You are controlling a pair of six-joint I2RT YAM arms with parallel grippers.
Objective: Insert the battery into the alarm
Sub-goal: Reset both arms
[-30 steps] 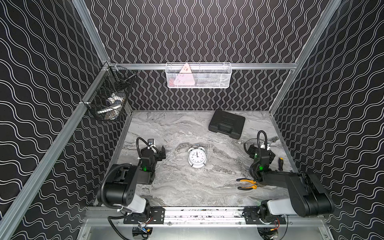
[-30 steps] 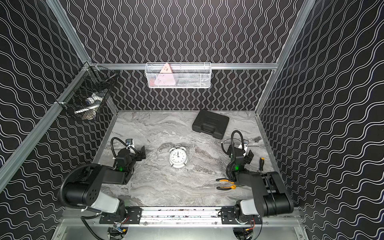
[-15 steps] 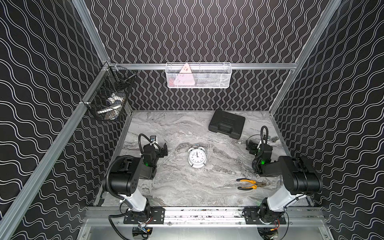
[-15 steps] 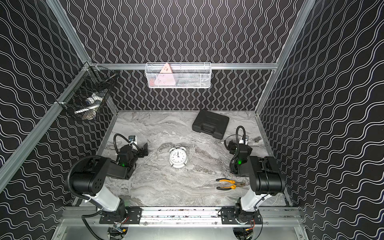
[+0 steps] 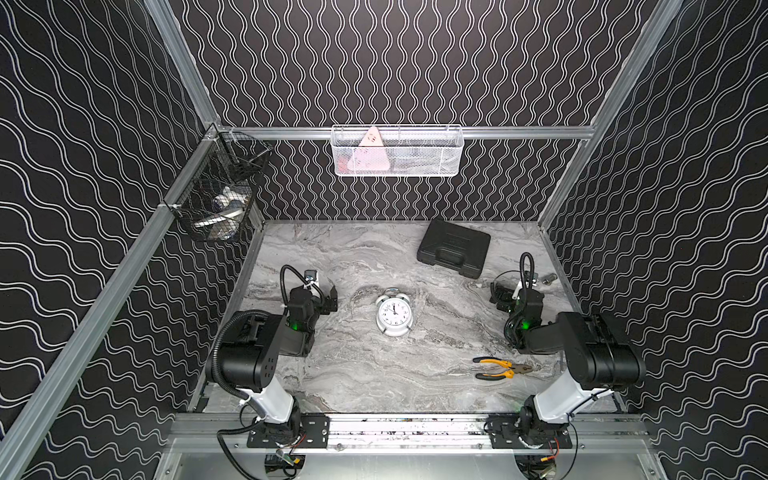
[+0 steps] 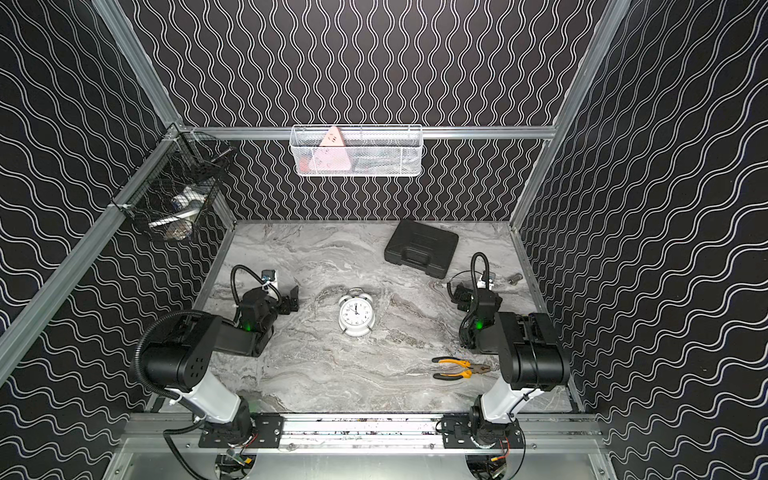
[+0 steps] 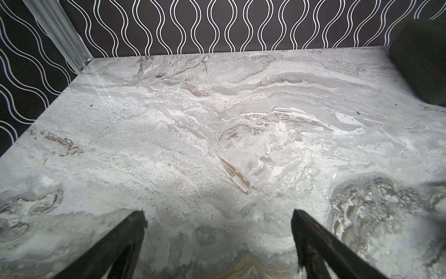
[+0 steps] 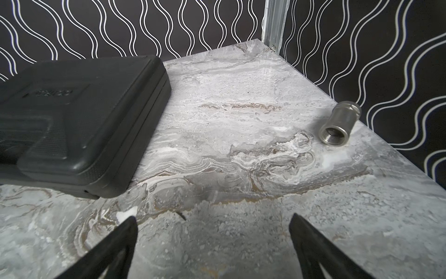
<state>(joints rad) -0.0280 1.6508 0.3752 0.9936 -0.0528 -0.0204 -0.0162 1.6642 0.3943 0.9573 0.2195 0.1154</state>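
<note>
A black wire basket (image 5: 216,199) hangs on the left wall. Pale and silvery things lie in it, but through the mesh I cannot name them. A white mesh basket (image 5: 397,151) hangs on the back rail, with a pink triangular piece (image 5: 370,151) leaning at its left end. The rest behind the mesh is a grey blur. The black case (image 5: 453,247) lies shut near the back of the marble table (image 5: 353,374), so its inside is hidden.

My left gripper (image 7: 218,213) hangs released over bare marble with its fingers spread wide. Only the finger ends show in its wrist view, where the case is cut off at the edge. The alarm (image 5: 394,316) sits mid-table between my two arms, dial toward the top camera and back out of sight. The yellow-handled pliers (image 5: 500,369) lie to its right, beside my right arm. My right gripper (image 8: 213,217) is also spread and empty, near the case. A threaded metal sleeve (image 8: 337,123) lies by the right wall. I cannot make out the battery in any view.
</note>
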